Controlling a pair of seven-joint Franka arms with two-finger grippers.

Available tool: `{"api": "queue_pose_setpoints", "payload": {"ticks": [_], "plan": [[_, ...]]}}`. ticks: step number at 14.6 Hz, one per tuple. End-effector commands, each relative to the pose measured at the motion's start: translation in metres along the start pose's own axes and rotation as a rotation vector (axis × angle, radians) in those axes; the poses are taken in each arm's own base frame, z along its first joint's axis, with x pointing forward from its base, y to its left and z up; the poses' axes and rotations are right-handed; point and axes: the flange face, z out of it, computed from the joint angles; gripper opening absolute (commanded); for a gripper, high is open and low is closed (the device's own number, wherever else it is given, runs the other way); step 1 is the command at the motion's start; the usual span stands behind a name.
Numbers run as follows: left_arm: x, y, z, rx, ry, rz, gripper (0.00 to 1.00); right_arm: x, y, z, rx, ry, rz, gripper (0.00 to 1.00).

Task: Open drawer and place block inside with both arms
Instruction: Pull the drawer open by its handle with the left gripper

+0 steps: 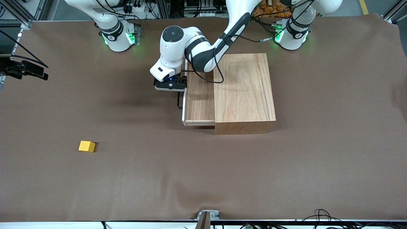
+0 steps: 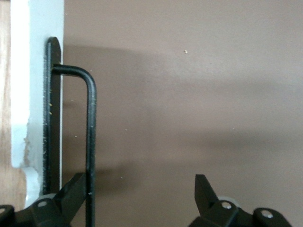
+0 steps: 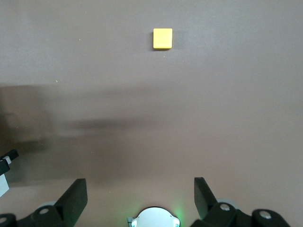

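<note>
1. Where things sit: the drawer (image 1: 199, 95) is pulled partway out of the wooden box (image 1: 244, 92), toward the right arm's end of the surface (image 1: 203, 178). The block (image 1: 86, 146) lies on the bare surface, well apart from the box, nearer the front camera and toward the right arm's end.

2. The left gripper (image 1: 170, 85) is down at the drawer front with its fingers apart. In the left wrist view one finger (image 2: 71, 196) sits touching or just beside the black wire handle (image 2: 90, 142), the other well clear of it, so the handle isn't clamped (as far as I can tell).

3. Risk one: if that arm pulls with the fingers spread like this, the handle could just slip past the finger and the drawer stays where it is. A sideways nudge might also skew the whole box.

4. Risk two: the opening looks fairly narrow, so a block dropped off-centre could catch the front panel or the box's top edge.

5. The right gripper (image 3: 139, 198) is spread wide, holding nothing, looking down at the block (image 3: 162, 38) from above the surface; it seems to be waiting.

6. View differences: the front view shows the right gripper only at its left edge; its wrist view shows it too. Only the left wrist view shows finger against handle, and only the front view shows how far the drawer is out.
</note>
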Motion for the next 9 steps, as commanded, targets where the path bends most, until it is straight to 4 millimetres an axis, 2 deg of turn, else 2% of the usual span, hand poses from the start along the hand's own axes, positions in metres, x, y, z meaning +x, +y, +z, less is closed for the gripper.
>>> {"api": "queue_pose_setpoints", "payload": {"ticks": [1,6,9], "plan": [[-0.004,0.01,0.004,-0.044,0.006,-0.013,1.0,0.0,0.002,0.0,0.002,0.001,-0.002,1.0],[-0.011,0.016,0.002,-0.07,0.006,-0.005,1.0,0.004,0.003,0.006,0.003,-0.009,-0.002,1.0],[-0.016,0.023,-0.014,-0.093,-0.003,-0.013,1.0,0.012,0.004,0.013,0.001,-0.015,-0.002,1.0]]}}
